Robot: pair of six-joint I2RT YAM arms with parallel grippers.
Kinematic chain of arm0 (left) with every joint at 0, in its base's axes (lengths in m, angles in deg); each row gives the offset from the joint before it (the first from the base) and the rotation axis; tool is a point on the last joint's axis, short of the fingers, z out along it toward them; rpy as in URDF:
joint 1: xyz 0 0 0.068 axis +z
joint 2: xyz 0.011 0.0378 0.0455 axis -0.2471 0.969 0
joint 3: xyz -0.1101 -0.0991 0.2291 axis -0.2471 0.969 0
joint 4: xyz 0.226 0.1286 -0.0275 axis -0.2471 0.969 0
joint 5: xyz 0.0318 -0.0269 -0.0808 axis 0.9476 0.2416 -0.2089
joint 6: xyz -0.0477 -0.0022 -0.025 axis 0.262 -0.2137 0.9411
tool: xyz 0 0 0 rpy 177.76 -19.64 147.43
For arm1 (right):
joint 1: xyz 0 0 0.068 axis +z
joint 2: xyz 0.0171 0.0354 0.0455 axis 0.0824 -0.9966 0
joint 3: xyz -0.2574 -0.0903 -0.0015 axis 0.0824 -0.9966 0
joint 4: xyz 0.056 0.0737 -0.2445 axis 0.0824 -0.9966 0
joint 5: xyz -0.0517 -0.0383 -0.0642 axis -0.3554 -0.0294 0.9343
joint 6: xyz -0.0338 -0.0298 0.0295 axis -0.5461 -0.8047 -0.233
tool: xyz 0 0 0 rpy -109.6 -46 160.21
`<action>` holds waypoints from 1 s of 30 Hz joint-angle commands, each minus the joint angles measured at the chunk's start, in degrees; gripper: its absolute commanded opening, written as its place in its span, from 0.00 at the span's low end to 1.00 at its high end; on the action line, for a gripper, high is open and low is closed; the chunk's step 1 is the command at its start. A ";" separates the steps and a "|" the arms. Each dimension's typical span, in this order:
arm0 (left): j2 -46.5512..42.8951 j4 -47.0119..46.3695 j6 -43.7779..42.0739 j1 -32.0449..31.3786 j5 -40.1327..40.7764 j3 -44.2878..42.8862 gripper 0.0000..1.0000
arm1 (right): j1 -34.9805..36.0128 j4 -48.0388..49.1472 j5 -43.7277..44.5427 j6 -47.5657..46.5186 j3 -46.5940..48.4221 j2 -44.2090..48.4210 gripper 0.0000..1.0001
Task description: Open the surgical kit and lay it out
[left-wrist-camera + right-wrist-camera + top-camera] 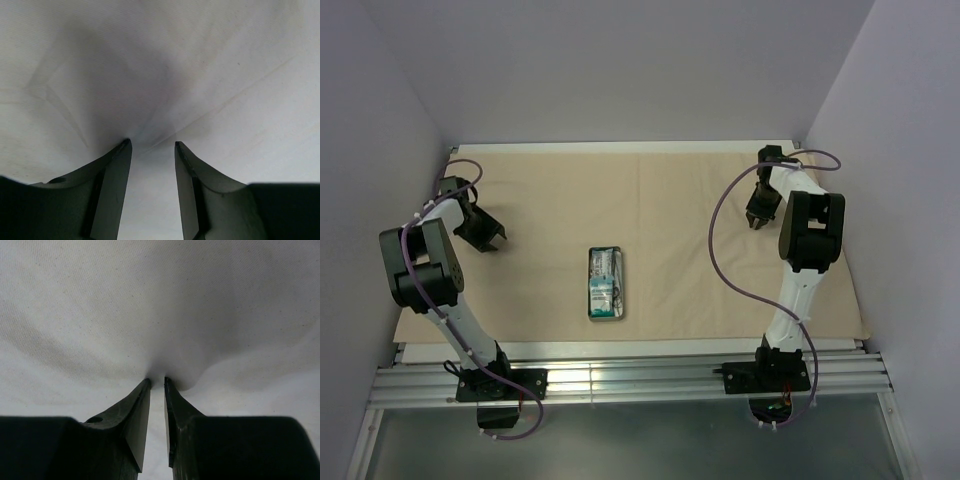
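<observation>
- Top external view: the grey tray (590,288) lies roughly mid-table on the tan wrap (720,280), long side running away from the arm bases.
- Teal-white packets (603,296) lie inside the tray. Anything else in it is too small to make out.
- The wrap is spread flat under the tray and reaches out on all sides of it. Faint fold lines cross it to the right of the tray and beyond it.
- The left gripper (492,243) is well to the left of the tray and slightly farther from the bases, down at the wrap. It is well apart from the tray.
- Left wrist view: the left fingers (117,170) stand apart with a clear gap, released and with nothing between them. Bare wrap shows through the gap. Both tips sit at the wrap surface, and creases run in toward them.
- The right gripper (757,225) is well to the right of the tray and farther back, also down at the wrap.
- Right wrist view: the right fingertips (140,400) are drawn nearly together, only a thin slit between them. The wrap rises into a small pucker exactly at the tips, so they are pinching a fold of it.
- Neither wrist view shows the tray, only wrap.
</observation>
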 commanded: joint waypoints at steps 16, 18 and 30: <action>3.01 8.06 -5.80 6.13 10.07 -2.83 0.49 | 2.46 1.95 -6.59 -3.75 -4.79 3.43 0.34; 3.02 8.67 -6.33 6.83 10.51 -3.27 0.49 | 2.46 2.04 -6.59 -3.84 -4.79 3.69 0.35; 3.89 9.03 -9.06 10.00 11.04 -5.47 0.50 | 4.22 3.01 -9.84 -3.76 -5.93 5.01 0.39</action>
